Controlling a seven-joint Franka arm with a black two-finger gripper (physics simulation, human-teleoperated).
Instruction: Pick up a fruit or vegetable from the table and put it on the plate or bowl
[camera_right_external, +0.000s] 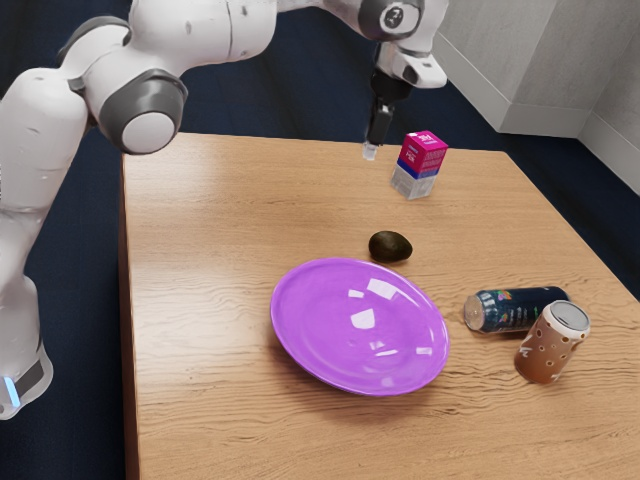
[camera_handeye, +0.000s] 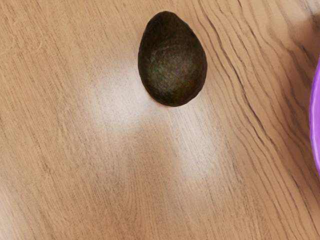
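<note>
The gripper (camera_right_external: 369, 150) hangs high over the table (camera_right_external: 190, 300) with nothing in it. It sits edge-on to the side camera, so I cannot tell whether it's spread or closed. The avocado (camera_right_external: 390, 245) lies on the wood well below the gripper, between it and the purple plate (camera_right_external: 330, 310), just beside the plate's rim but not touching it.

Now the risks. That avocado is rounded and egg-shaped, so a pinch off its middle could squirt it sideways, and it may well roll toward the plate's edge or away across the wood. The pink-topped carton (camera_right_external: 420, 165) stands near the gripper, and a careless drop could clip it. The blue can (camera_right_external: 515, 308) and the brown spotted can (camera_right_external: 552, 343) sit well away beyond the plate, so there's little worry there.

The wrist camera gives what the side view can't: the avocado (camera_handeye: 172, 59) seen from above, its narrow end pointing away from the hand and its pebbled skin plain, with a sliver of plate (camera_handeye: 316, 120) off to one side. The exterior view supplies the gripper's height and the neighbours
</note>
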